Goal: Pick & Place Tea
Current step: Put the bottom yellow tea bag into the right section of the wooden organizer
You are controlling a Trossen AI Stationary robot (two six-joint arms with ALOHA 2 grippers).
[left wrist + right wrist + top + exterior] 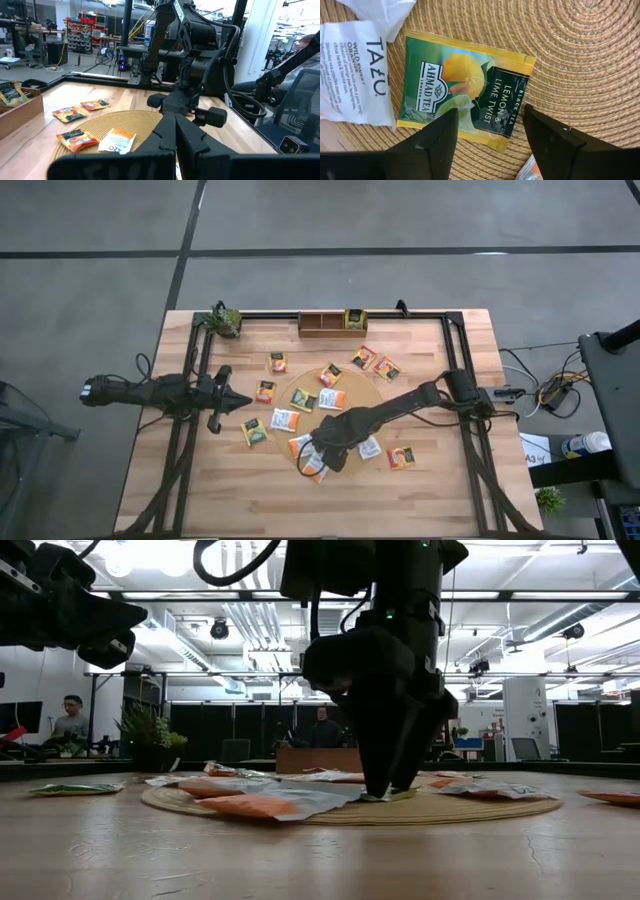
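Observation:
The tea lies as several small flat sachets, orange, white and green, on and around the round tan mat (352, 392). One green-and-yellow sachet (465, 95) lies flat on the mat, next to a white sachet (355, 75). My right gripper (490, 112) points down over it, open, one finger at either side of its near edge. In the low view its tips (388, 790) reach down to the green sachet (400, 796). My left gripper (240, 400) waits shut, level above the table's left part. My right gripper comes at the green sachet from above, its open fingers (445, 125) standing over the sachet's edge (495, 137). I cannot tell whether the tips touch the sachet or the mat. The sachet lies flat on the mat.
A brown wooden compartment tray (322, 324) with one green sachet (355, 318) in it stands at the far edge, and a small plant (222, 320) at the far left corner. Orange sachets (250, 805) lie beside the right gripper on the mat. People are in the room beyond.

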